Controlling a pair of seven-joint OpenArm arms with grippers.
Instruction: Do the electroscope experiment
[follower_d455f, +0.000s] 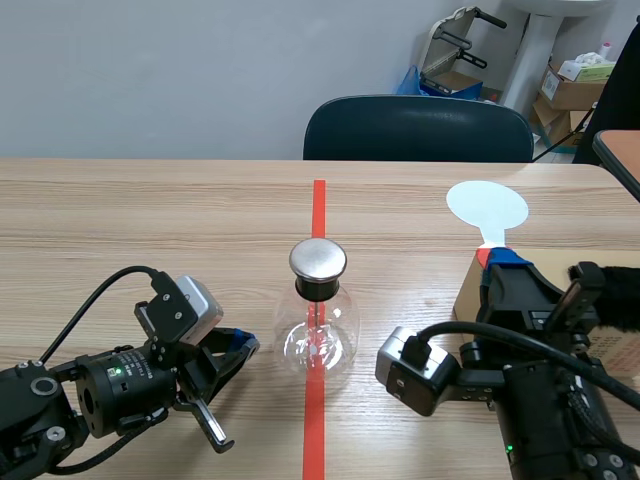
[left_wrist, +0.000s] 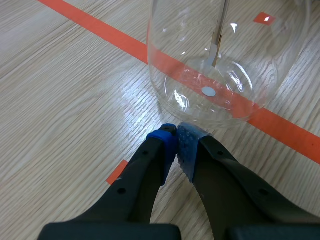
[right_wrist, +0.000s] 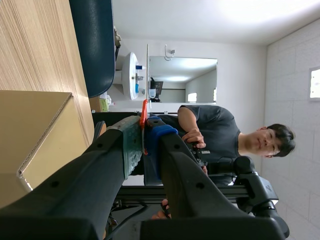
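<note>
Electroscope (follower_d455f: 318, 325) at mid-bench, upright on the orange-red tape line (follower_d455f: 318, 205). Clear glass flask with a black collar and a round metal cap (follower_d455f: 318, 259) on top. Inside, a thin rod down the middle with a foil strip (left_wrist: 216, 49) at its lower end, seen through the glass from the left wrist.

Left arm (follower_d455f: 90, 400) low over the bench on the robot's left, pointing toward the flask. Left jaws pressed together, blue pads (left_wrist: 165, 145) meeting tip to tip with nothing between them. Tips just beside the base of the flask; contact with the glass impossible to tell.

Right arm (follower_d455f: 530, 390) on the robot's right. Right jaws pinching the orange-red handle (right_wrist: 144, 116) of a white disc paddle (follower_d455f: 487, 207), pads clamped on either side of it. Disc level ahead of the jaws, to the right of the electroscope and well apart from the metal cap. From the right wrist, disc seen edge-on as a thin line ahead of the pads.

Cardboard box (follower_d455f: 468, 295) on the bench just beside the right arm, partly hidden behind it. Dark chair (follower_d455f: 418, 128) at the far edge of the bench, behind the tape line. Person in a dark short-sleeved shirt (right_wrist: 215, 135) in the background of the right wrist view, beyond the jaws, hands close together at some black equipment.
</note>
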